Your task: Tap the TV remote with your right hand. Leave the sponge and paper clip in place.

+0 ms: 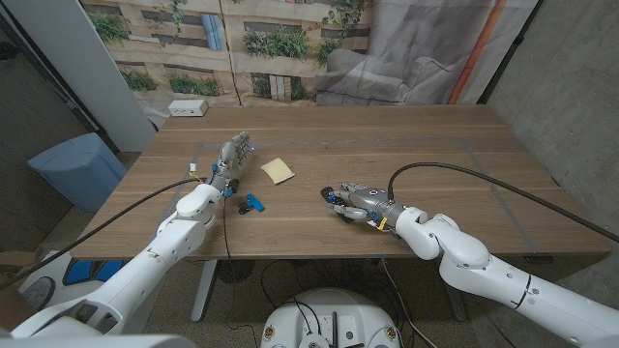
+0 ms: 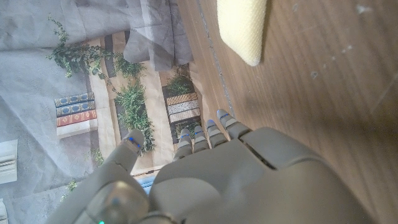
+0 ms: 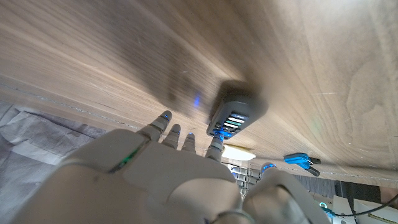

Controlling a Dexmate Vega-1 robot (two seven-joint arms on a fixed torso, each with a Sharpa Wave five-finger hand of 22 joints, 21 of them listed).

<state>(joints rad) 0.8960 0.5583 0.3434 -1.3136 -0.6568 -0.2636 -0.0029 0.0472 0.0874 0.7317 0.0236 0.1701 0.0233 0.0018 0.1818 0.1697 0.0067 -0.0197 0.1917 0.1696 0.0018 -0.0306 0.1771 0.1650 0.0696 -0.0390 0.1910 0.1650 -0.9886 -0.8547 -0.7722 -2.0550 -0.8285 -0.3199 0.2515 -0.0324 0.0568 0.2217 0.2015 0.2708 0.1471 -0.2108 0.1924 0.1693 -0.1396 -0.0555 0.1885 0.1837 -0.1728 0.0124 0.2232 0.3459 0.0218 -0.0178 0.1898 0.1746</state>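
Currently the right hand is seen low over the table, fingers extended and slightly apart, nothing held; in the right wrist view one fingertip reaches the near end of the remote, though whether contact is made cannot be told, the picture being blurred there. The remote is found under and just ahead of that hand, near the table's front edge, towards the middle; in the head view it is mostly hidden by the fingers. It is judged a small, rigid plastic body, light, with a smooth case that could skid on the wood if struck sidelong; a tap is best delivered straight down on the button face, with fingertips only, and no grasp is called for. Buttons may be pressed by a firm touch, so a light one is advised. Farther out, the sponge lies flat, well apart from the remote; it is judged soft and light, easily nudged. The clip, blue, lies near the front edge between the two hands, closer to the left. The left hand is held beside the sponge, fingers extended and loosely apart, nothing in it; whether it touches the table cannot be told.
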